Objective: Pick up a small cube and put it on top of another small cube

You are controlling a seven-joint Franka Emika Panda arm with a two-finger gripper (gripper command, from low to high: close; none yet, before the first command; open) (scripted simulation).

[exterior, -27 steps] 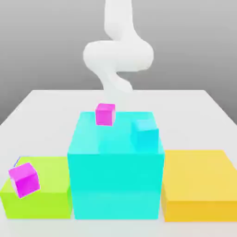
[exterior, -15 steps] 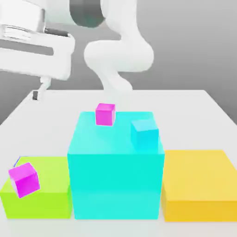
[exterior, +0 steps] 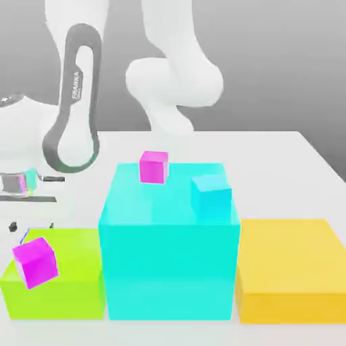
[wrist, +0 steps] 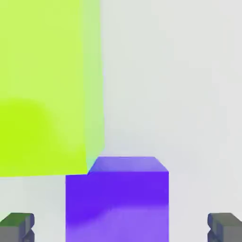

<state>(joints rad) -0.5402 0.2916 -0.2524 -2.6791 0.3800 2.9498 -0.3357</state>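
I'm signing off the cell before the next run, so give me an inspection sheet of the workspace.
Surface: pale tabletop, plain and light grey.
Job's things: indigo-blue cube beside the lime-green block; in the exterior view, a magenta cube and a light-blue cube stand at the large cyan block. Which cube is to be stacked on is not settled.
Clutter: yellow-orange block at the exterior view's right; tilted magenta cube at the green block.
Gripper: open, fingers on opposite sides of the indigo-blue cube, nothing held.
Cables: nothing seen.
Surroundings: plain grey backdrop.
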